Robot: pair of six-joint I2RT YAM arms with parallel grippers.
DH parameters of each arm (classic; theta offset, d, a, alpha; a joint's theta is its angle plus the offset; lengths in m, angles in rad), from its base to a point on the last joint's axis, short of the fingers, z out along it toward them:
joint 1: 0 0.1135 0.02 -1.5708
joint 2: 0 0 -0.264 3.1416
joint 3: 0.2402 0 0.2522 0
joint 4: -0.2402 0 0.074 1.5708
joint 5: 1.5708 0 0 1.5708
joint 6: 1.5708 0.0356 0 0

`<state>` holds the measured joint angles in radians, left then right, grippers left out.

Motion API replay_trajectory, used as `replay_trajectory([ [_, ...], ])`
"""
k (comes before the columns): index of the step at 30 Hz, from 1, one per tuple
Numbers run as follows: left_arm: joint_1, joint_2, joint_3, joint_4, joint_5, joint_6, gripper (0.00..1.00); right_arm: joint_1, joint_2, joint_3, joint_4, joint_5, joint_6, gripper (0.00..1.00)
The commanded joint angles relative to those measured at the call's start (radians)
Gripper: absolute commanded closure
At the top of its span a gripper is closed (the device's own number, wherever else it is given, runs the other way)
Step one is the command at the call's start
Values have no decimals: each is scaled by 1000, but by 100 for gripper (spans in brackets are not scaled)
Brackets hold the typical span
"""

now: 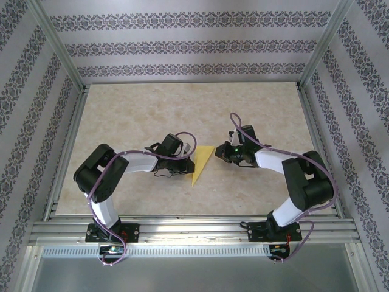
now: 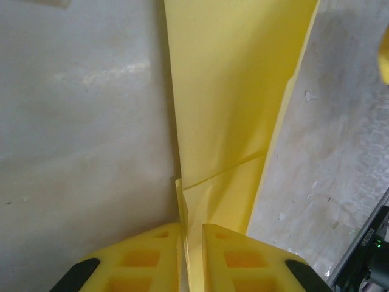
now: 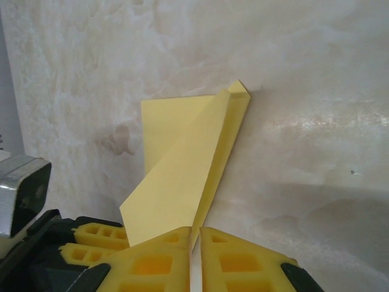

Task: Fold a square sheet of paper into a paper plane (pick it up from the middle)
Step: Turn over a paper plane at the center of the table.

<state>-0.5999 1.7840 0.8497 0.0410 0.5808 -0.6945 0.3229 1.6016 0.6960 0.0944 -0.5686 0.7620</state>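
The square sheet of paper stands folded into a narrow yellow paper plane (image 1: 202, 163) at the table's middle, wide end far, point near. My left gripper (image 1: 188, 165) is at the plane's left edge and my right gripper (image 1: 220, 153) at its right. In the left wrist view the plane (image 2: 231, 91) runs down into a thin gap of the left gripper (image 2: 191, 226), whose jaws stand slightly apart around a folded edge. The right wrist view has the plane (image 3: 182, 164) tilted up, its lower edge entering the right gripper (image 3: 196, 230); a sliver of table shows through that narrow gap.
The beige marbled table (image 1: 140, 115) is ringed by aluminium rails (image 1: 194, 230) and patterned walls. The two arms face each other closely across the plane. The left gripper's yellow fingers (image 3: 91, 240) sit just beside the right one.
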Motion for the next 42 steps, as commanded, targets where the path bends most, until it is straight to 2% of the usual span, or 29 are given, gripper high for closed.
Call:
replay_trajectory([
  [1,11,23,11,70,40,-33,82,10,33,-10,28,-32,18,87],
  [10,10,59,6,138,65,-78,80,67,71,30,-1,-4,28,75],
  [20,11,86,-1,215,98,-127,78,82,137,42,15,-30,48,78],
  [33,9,100,-22,343,125,-204,79,85,149,39,37,-51,54,78],
  [42,11,88,6,220,90,-157,81,85,129,32,46,-56,63,76],
])
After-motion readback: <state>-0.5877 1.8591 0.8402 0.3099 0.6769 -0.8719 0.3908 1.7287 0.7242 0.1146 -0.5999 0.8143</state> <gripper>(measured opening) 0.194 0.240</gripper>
